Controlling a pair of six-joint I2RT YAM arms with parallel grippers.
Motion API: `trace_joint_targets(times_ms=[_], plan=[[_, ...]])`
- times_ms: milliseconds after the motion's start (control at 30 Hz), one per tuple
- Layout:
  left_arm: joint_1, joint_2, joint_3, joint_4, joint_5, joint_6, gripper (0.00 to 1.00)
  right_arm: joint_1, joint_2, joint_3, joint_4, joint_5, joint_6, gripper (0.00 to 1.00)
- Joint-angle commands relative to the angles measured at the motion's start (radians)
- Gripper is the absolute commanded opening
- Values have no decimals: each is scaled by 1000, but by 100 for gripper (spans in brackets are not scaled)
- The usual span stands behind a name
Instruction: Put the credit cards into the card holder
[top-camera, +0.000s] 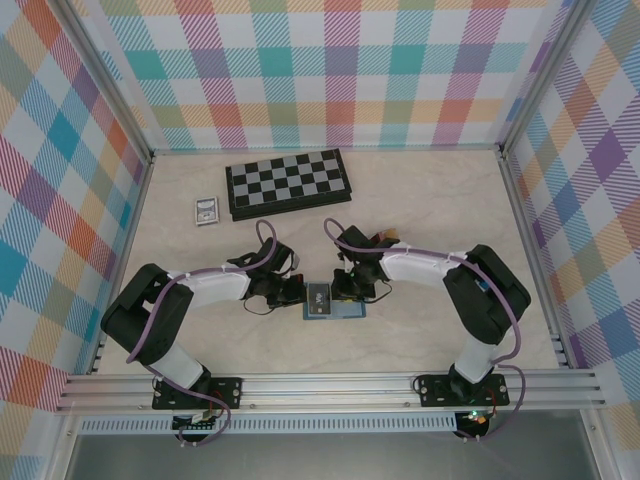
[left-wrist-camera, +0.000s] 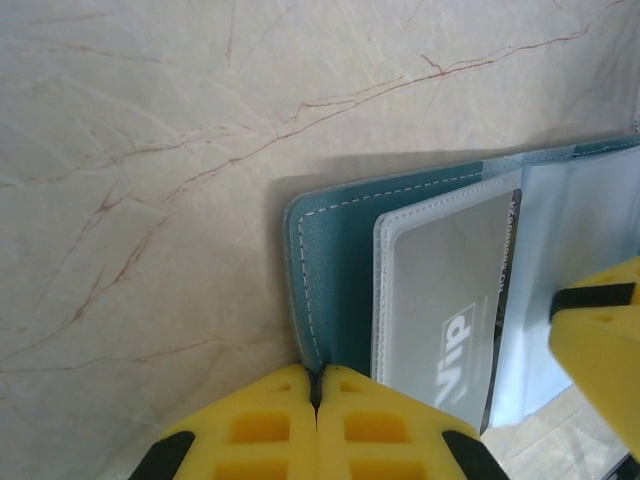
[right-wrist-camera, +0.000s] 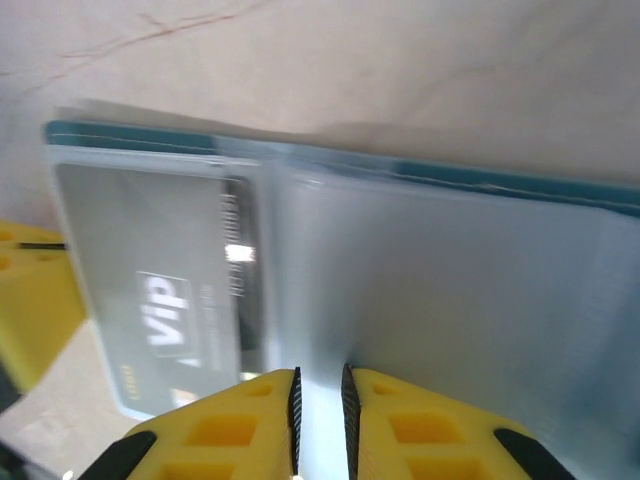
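On the marbled tabletop (top-camera: 420, 220) the card holder (top-camera: 348, 311) lies open between both arms. It is probably light and floppy, its clear sleeves (right-wrist-camera: 450, 280) slick (best held by the stitched teal edge). The left pincer (left-wrist-camera: 316, 385) seems closed on that edge, and the right pincer (right-wrist-camera: 320, 385) is at a sleeve, still partly open. One credit card (left-wrist-camera: 450, 290), thin and likely stiff, sits sleeved, reading "Vip".

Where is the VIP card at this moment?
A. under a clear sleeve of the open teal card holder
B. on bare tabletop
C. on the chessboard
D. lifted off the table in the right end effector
A: both wrist views show the VIP card lying under a frosted sleeve inside the open card holder.
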Motion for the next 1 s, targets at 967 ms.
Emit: trace_joint_targets(times_ms=[967], plan=[[-17,-186,66,-239,-138,11,35,-148,-245,212,-356,350,-275,43]])
